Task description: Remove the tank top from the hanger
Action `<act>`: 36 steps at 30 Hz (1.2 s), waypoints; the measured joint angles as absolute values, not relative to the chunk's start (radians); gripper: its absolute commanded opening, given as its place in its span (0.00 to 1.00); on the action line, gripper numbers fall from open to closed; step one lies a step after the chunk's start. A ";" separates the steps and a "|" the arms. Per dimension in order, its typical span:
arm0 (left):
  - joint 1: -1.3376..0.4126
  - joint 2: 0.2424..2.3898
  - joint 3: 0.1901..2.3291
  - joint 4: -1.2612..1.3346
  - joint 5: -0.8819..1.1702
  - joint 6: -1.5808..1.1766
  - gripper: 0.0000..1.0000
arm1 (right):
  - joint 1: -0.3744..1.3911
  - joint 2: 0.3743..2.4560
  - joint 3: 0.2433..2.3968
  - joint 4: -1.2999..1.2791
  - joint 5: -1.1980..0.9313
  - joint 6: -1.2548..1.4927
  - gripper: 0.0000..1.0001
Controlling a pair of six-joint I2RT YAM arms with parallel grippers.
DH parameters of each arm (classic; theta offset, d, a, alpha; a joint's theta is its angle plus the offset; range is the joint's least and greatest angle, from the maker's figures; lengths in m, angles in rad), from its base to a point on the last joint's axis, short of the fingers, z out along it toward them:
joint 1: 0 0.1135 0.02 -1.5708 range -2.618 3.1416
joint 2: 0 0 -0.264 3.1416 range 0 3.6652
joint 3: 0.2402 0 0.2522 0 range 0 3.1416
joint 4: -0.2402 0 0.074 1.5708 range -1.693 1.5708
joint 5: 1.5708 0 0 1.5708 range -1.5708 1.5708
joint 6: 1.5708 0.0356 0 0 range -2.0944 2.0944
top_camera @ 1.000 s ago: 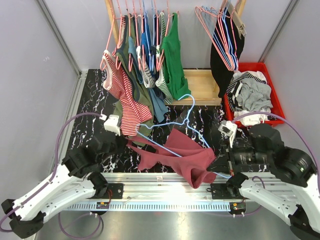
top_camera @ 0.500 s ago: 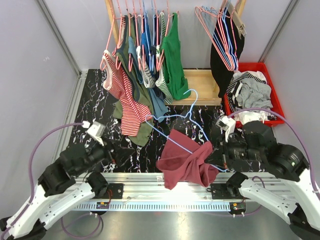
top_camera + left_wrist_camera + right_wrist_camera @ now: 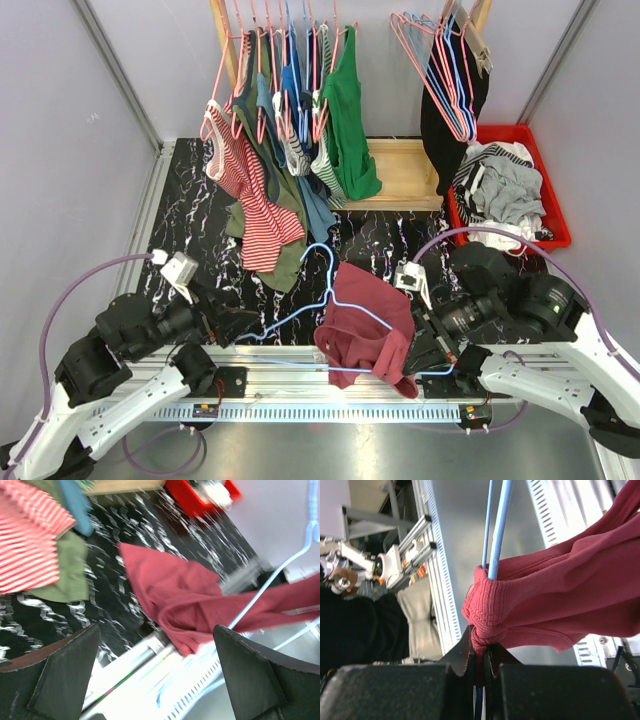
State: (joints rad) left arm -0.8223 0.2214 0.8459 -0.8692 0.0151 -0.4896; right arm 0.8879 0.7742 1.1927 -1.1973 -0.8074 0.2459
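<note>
The dark red tank top [image 3: 365, 330] hangs bunched on a light blue hanger [image 3: 325, 255] near the table's front edge. My right gripper [image 3: 425, 350] is shut on the top's lower right corner together with the hanger wire. In the right wrist view the ribbed red fabric [image 3: 555, 595] is pinched in the shut gripper [image 3: 480, 652], and the blue hanger rods [image 3: 497, 530] run up from it. My left gripper [image 3: 238, 322] stands open at the hanger's left end, holding nothing. Its wrist view shows the tank top [image 3: 175, 595] beyond the wide-apart fingers [image 3: 65, 675].
A wooden rack at the back carries several garments, among them a red-striped top [image 3: 250, 195] and a green one [image 3: 350, 110], plus empty hangers [image 3: 440, 70]. A red bin [image 3: 545, 170] of clothes stands at the right. The metal rail [image 3: 300, 385] runs along the near edge.
The left gripper opened, let go of the tank top and rose. The right gripper carried hanger and top toward the table's front edge; the top slid into a bunch at the hanger's right end.
</note>
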 measured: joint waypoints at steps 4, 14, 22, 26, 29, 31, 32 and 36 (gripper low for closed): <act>-0.822 0.275 0.862 -0.868 0.212 -0.469 0.99 | 0.924 0.810 1.197 -1.204 -0.833 0.232 0.00; -0.822 0.248 0.828 -0.908 0.580 -0.429 0.98 | 0.928 0.813 1.252 -1.219 -0.841 0.204 0.00; -0.822 0.210 0.767 -0.924 0.779 -0.423 0.80 | 0.928 0.806 1.289 -1.228 -0.841 0.185 0.00; -0.822 0.187 0.766 -0.904 0.850 -0.424 0.70 | 0.928 0.814 1.289 -1.230 -0.840 0.182 0.00; -0.822 0.178 0.768 -0.896 0.879 -0.422 0.67 | 0.928 0.816 1.289 -1.232 -0.840 0.181 0.00; -0.822 0.177 0.768 -0.893 0.892 -0.422 0.65 | 0.929 0.816 1.289 -1.232 -0.841 0.181 0.00; -0.822 0.177 0.768 -0.891 0.899 -0.422 0.66 | 0.929 0.816 1.289 -1.232 -0.841 0.181 0.00; -0.822 0.177 0.776 -0.902 0.901 -0.410 0.76 | 0.929 0.817 1.288 -1.232 -0.857 0.181 0.00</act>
